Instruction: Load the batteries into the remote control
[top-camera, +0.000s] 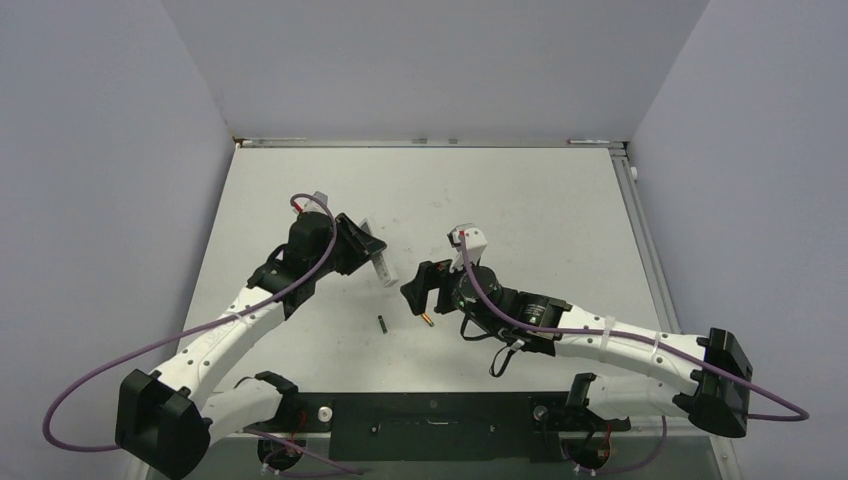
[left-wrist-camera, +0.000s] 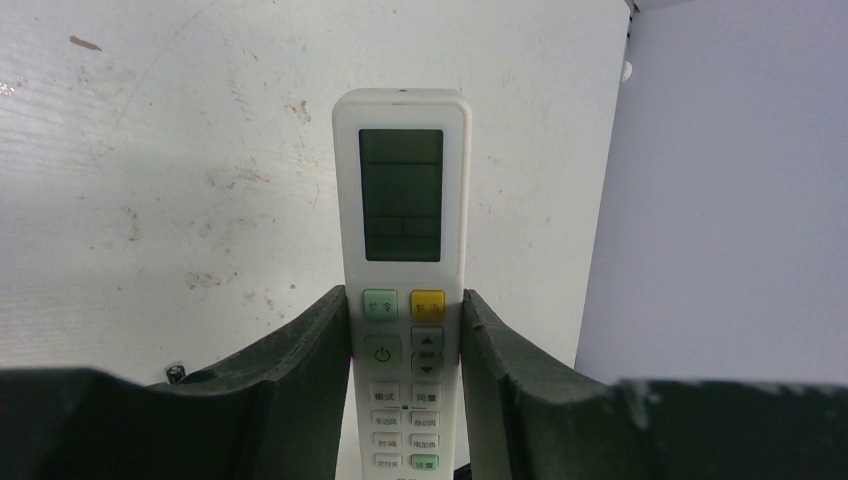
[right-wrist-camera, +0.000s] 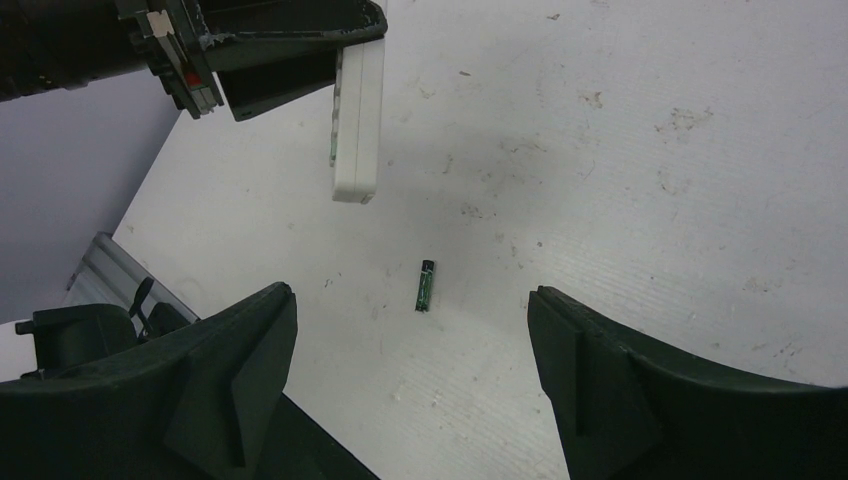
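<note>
The remote control is a slim white bar with a dark screen and coloured buttons. My left gripper is shut on its button half, screen end pointing out. In the top view the left gripper holds the remote control above the table, left of centre. A blackish battery lies on the table below it, and a copper-gold battery lies just to its right. My right gripper hovers over them, open and empty. In the right wrist view the right gripper frames the blackish battery, with the remote control above.
The white table is scuffed, with a metal rail along its far edge and another down the right side. Grey walls close in on three sides. Both arm bases and a black plate sit at the near edge.
</note>
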